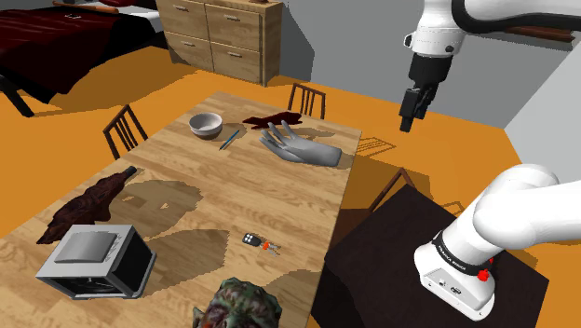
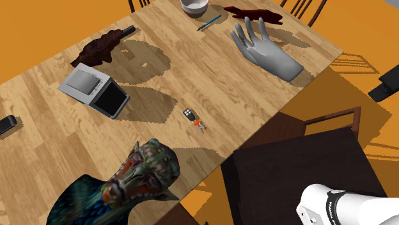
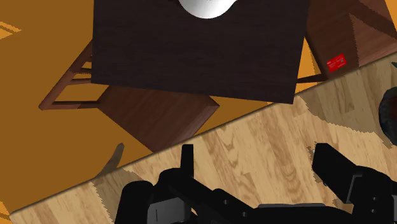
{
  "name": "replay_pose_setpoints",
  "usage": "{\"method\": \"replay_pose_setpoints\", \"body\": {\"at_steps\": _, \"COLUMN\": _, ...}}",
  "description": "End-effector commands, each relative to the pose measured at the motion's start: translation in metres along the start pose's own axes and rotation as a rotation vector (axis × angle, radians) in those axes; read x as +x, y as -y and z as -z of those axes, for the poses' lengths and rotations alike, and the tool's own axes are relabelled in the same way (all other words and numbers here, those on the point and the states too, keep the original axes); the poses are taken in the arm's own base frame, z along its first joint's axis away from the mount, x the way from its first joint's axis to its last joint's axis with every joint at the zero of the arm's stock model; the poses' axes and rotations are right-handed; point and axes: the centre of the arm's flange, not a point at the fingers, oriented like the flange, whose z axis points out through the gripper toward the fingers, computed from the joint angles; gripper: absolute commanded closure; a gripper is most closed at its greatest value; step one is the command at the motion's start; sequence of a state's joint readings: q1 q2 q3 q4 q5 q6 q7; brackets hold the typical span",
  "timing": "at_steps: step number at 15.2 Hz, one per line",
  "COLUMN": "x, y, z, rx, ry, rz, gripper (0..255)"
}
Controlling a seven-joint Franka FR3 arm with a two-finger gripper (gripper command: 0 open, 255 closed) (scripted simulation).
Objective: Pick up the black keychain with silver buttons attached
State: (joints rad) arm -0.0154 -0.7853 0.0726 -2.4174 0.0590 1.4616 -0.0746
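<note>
The pincer (image 1: 407, 123) hangs high beside the tabletop (image 1: 279, 200), its fingers apart and empty. The keychain (image 1: 253, 240) lies on the tabletop near the edge facing the stand (image 1: 391, 252), between the grey hand (image 1: 300, 147) and the monster head (image 1: 240, 306), well apart from the pincer.

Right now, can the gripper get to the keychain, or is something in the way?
Probably yes. The keychain lies by itself on the bare table, with nothing on top of it or close by. The gripper hangs open, high up and off to one side, so its way over and down looks free.
</note>
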Motion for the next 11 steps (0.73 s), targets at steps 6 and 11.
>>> {"method": "replay_pose_setpoints", "body": {"at_steps": 6, "x": 0.026, "y": 0.039, "z": -0.045, "rx": -0.002, "ry": -0.025, "rz": 0.019, "gripper": 0}}
{"method": "replay_pose_setpoints", "body": {"at_steps": 11, "x": 0.052, "y": 0.078, "z": -0.089, "rx": -0.005, "ry": -0.050, "rz": 0.038, "gripper": 0}}
